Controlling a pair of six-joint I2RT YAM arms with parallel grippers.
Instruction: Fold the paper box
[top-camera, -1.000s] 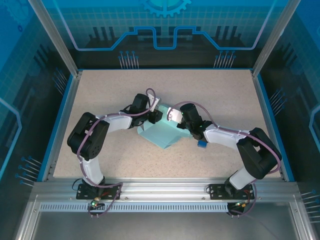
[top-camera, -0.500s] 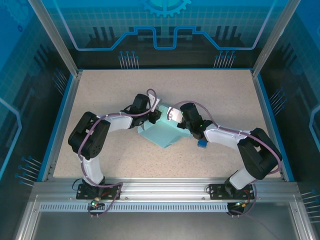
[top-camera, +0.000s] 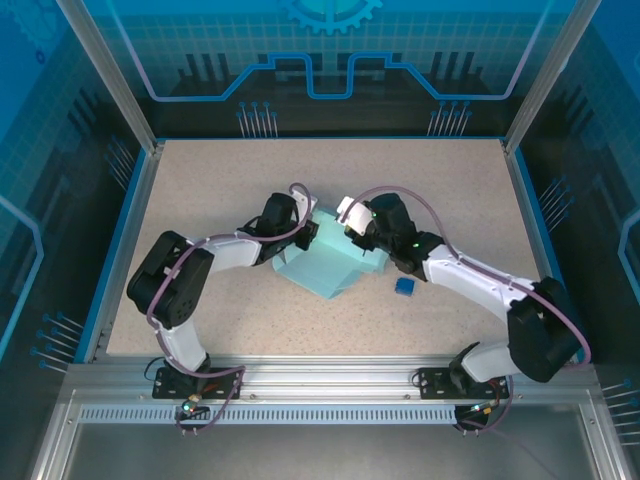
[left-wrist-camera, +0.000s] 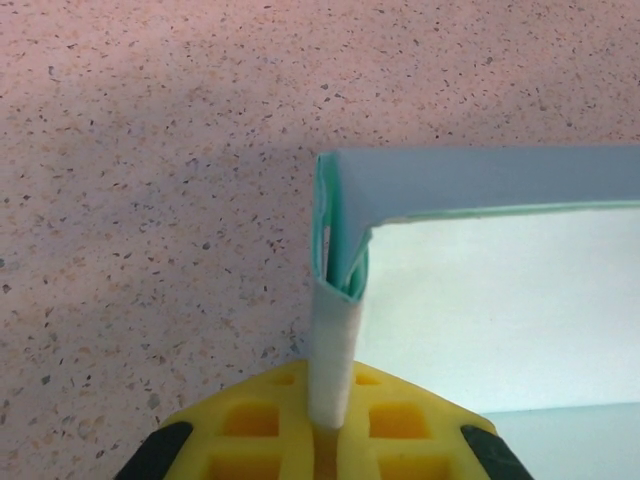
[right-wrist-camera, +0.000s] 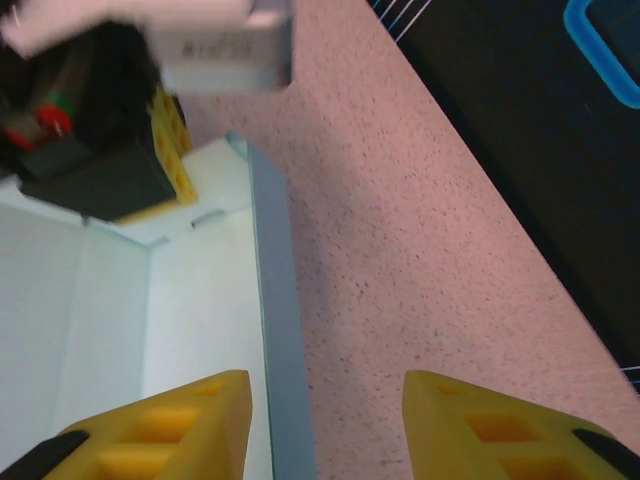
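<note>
The speckled beige tabletop (top-camera: 220, 180) carries the pale aqua-blue thin card paper box (top-camera: 325, 272) near its middle. The box lies partly folded between the two arms, with one wall raised upright along its far side. The left gripper (left-wrist-camera: 330, 400) is clamped tight on a folded corner of that card, the doubled edge pinched between its yellow fingers (left-wrist-camera: 250, 420). The right gripper (right-wrist-camera: 325, 390) stands partly open and holds nothing. The raised wall runs between its yellow fingertips, close to one of them. A tiny dark blue cube (top-camera: 403, 287) sits on the table near the box's right side, not touching it.
</note>
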